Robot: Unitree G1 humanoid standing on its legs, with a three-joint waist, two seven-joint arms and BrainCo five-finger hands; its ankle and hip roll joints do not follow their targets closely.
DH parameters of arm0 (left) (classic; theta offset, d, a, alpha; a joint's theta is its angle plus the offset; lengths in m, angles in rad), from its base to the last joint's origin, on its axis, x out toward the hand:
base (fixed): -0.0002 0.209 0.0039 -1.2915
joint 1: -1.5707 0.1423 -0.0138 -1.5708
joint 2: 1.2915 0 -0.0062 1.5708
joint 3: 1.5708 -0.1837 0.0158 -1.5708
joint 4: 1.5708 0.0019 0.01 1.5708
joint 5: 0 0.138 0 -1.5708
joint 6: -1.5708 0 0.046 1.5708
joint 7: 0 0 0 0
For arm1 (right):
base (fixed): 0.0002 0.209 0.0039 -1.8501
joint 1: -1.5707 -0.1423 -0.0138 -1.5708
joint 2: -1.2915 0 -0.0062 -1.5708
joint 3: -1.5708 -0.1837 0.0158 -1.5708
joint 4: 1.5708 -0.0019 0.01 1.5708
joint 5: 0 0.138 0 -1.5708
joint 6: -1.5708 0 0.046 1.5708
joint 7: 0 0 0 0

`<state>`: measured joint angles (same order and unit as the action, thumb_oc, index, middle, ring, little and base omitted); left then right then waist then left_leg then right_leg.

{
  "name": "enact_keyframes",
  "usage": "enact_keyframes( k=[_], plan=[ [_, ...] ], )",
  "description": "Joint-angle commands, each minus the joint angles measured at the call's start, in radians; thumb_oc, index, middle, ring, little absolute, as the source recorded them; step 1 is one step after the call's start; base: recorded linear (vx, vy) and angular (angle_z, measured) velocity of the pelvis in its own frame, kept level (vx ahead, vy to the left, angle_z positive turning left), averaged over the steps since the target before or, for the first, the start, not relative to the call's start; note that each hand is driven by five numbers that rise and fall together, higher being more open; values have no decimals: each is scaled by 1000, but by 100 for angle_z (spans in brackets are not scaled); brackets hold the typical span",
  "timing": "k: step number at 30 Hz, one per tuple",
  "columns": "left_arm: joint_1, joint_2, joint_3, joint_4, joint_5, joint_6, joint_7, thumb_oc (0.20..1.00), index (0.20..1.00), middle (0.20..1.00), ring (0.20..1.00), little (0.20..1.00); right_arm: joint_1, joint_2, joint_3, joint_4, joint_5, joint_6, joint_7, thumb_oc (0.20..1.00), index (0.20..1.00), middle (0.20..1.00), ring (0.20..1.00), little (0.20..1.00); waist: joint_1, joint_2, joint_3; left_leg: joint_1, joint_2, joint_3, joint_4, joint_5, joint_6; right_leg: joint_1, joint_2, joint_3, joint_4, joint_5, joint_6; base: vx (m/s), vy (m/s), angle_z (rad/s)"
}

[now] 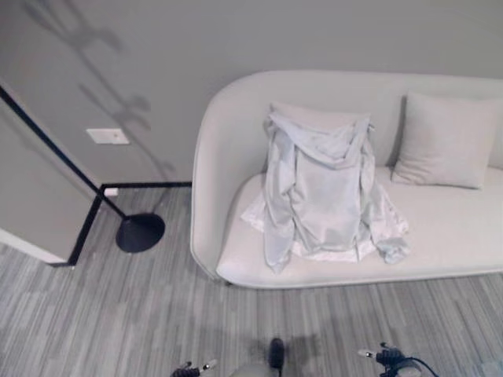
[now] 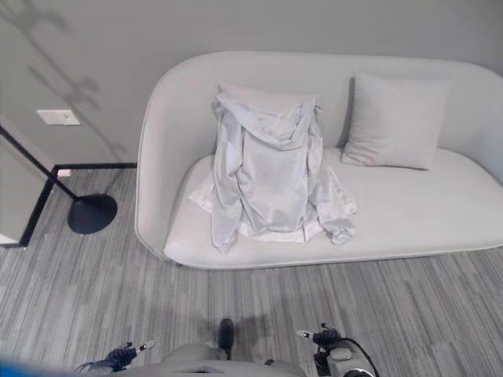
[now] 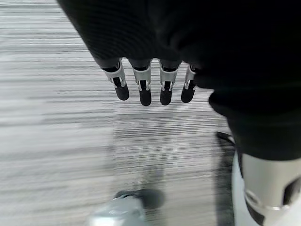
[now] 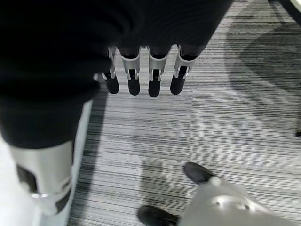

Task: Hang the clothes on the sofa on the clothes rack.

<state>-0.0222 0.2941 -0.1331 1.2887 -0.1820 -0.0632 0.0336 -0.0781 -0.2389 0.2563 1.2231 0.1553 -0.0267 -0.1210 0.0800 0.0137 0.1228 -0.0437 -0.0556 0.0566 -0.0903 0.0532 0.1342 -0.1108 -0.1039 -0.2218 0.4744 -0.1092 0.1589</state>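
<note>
A pale grey sofa (image 1: 440,228) is set against the wall on a striped grey carpet (image 1: 118,314). A light, crumpled garment (image 1: 318,188) is draped over the sofa's left end — its top against the backrest, its hem spread on the seat. A cushion (image 1: 444,141) is propped toward the right end. A dark round base (image 1: 140,232) with a slanted pole is seen on the carpet beside the sofa's left end. The left hand (image 3: 146,84) and right hand (image 4: 141,77) are hung over the carpet — fingers straight, nothing grasped.
</note>
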Motion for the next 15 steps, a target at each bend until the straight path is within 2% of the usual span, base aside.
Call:
enact_keyframes(
  k=[1, 2, 4, 5, 6, 7, 8, 9, 10, 11, 14, 15],
  plan=[
    [-13, 17, 4, 3, 4, -1, 8, 1000, 1000, 1000, 1000, 1000, -30, -35, 21, -54, -6, -10, -5, 1000, 1000, 1000, 1000, 1000, 2, 23, 17, -38, 26, -65, 28, -4, -119, -1, -33, -10, -40, 92, 3, 206, -28, 11],
    [-18, 22, 3, 1, 4, -3, 10, 1000, 1000, 1000, 1000, 1000, -27, -34, 20, -56, -3, -10, -7, 1000, 1000, 1000, 1000, 1000, 10, 19, 12, -29, 38, -65, 27, -17, -128, 14, -75, -37, -108, 92, -8, 224, -124, 15],
    [-29, 23, -3, 9, 8, -7, 13, 1000, 1000, 1000, 1000, 1000, -34, -39, 8, -59, -2, -6, -6, 1000, 1000, 1000, 1000, 1000, 14, 14, 17, -14, 52, -73, 25, -37, -142, 18, -119, -56, -231, 111, 0, 259, -222, 4],
    [-35, 17, -12, 15, 16, -11, 19, 1000, 1000, 1000, 1000, 1000, -39, -45, -1, -58, -4, -1, -9, 1000, 1000, 1000, 1000, 1000, -1, 4, 26, 4, 56, -82, 22, -57, -155, -23, -146, -29, -369, 173, 31, 283, -263, -4],
    [-35, 14, -15, 18, 22, -12, 20, 1000, 1000, 1000, 1000, 1000, -40, -49, -3, -57, -8, 1, -11, 1000, 1000, 1000, 1000, 1000, -9, 3, 35, 21, 62, -86, 19, -69, -161, -30, -154, -18, -431, 210, 49, 381, -368, 9],
    [-42, 10, -22, 22, 41, -17, 27, 1000, 1000, 1000, 1000, 1000, -38, -56, -12, -53, -21, 7, -20, 1000, 1000, 1000, 1000, 1000, -30, 14, 47, 63, 87, -99, 5, -87, -178, -96, -180, -21, -519, 272, 85, 438, -447, 29],
    [-49, 1, -26, 22, 45, -20, 32, 1000, 1000, 1000, 1000, 1000, -35, -61, -13, -42, -39, 11, -25, 1000, 1000, 1000, 1000, 1000, -48, 21, 54, 97, 113, -110, 3, -105, -199, -152, -204, -32, -562, 306, 103, 458, -496, 44],
    [-53, -3, -25, 23, 42, -20, 32, 1000, 1000, 1000, 1000, 1000, -31, -63, -12, -34, -47, 15, -26, 1000, 1000, 1000, 1000, 1000, -54, 27, 64, 119, 128, -115, 3, -116, -212, -165, -207, -35, -562, 311, 103, 407, -485, 50],
    [-58, -1, -26, 24, 37, -22, 33, 1000, 1000, 1000, 1000, 1000, -28, -65, -13, -28, -49, 14, -27, 1000, 1000, 1000, 1000, 1000, -59, 21, 65, 135, 138, -120, 3, -126, -225, -174, -212, -37, -562, 321, 103, 532, -734, 57],
    [-63, 0, -31, 31, 48, -26, 40, 1000, 1000, 1000, 1000, 1000, -22, -65, -21, -18, -49, 15, -26, 1000, 1000, 1000, 1000, 1000, -61, -16, 54, 159, 160, -125, 3, -151, -261, -132, -212, -40, -562, 348, 103, 438, -617, 67],
    [-62, 0, -29, 27, 42, -28, 37, 1000, 1000, 1000, 1000, 1000, -25, -69, -21, -18, -45, 13, -24, 1000, 1000, 1000, 1000, 1000, -64, -15, 55, 162, 185, -118, 3, -146, -270, -119, -203, -48, -562, 355, 103, 225, -380, 82],
    [-63, -6, -33, 32, 37, -28, 39, 1000, 1000, 1000, 1000, 1000, -23, -74, -23, -14, -40, 3, -26, 1000, 1000, 1000, 1000, 1000, -77, -15, 47, 170, 229, -105, 3, -139, -297, -130, -180, -57, -526, 345, 103, 231, -479, 72]
  ],
)
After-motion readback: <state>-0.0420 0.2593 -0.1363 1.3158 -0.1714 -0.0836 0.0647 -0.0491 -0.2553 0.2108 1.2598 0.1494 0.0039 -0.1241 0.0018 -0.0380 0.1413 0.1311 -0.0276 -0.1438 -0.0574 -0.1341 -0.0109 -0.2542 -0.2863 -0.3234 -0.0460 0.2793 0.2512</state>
